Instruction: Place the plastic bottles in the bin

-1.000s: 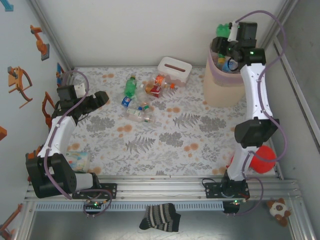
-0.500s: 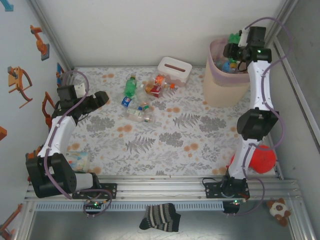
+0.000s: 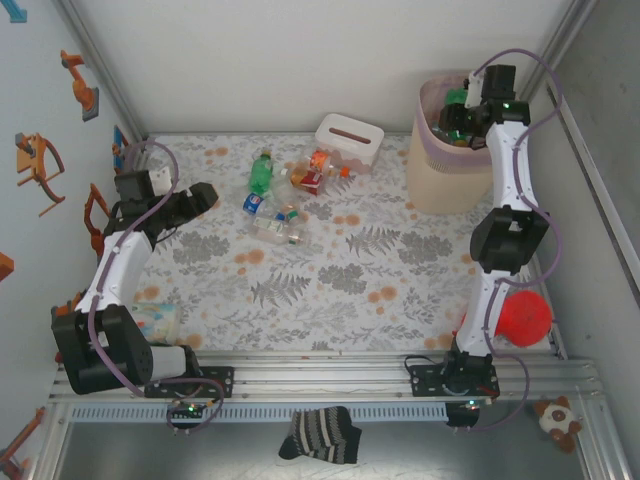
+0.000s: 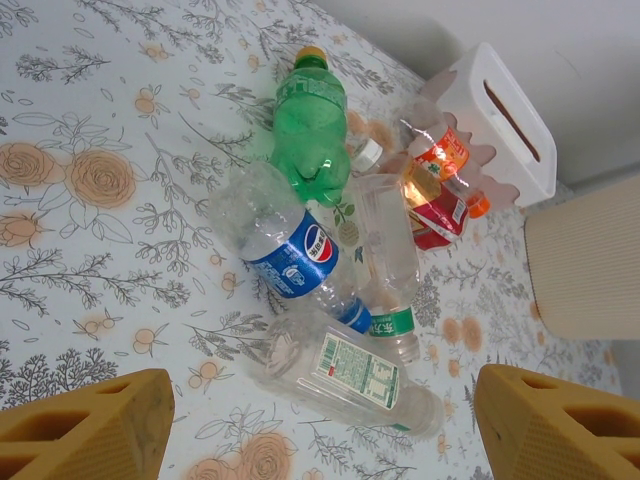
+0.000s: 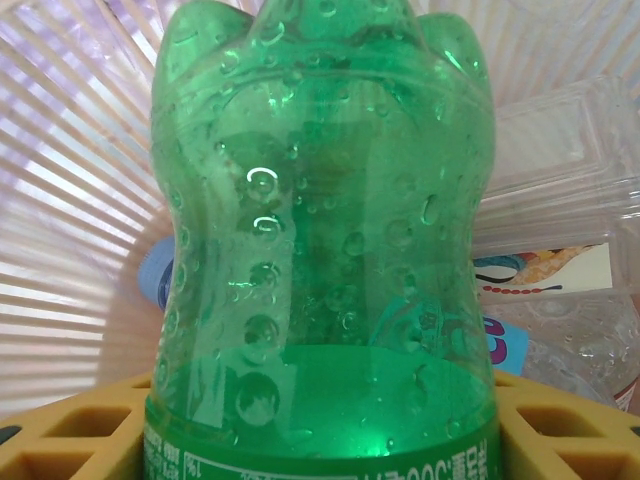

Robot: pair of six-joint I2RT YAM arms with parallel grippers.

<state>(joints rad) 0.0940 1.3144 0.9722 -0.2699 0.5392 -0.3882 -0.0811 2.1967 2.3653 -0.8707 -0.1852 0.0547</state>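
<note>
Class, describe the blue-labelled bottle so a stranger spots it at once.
Find the white tissue box at the far edge of the table. Left of it lies a heap of bottles. Yours is the clear bottle beside the green bottle, alone in having a blue label.

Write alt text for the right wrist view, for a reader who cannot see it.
A droplet-beaded green bottle is held in the right gripper, between its yellow fingers, with its cap end pointing into the pink-lined bin. Other clear bottles already lie inside, on the right.
</note>
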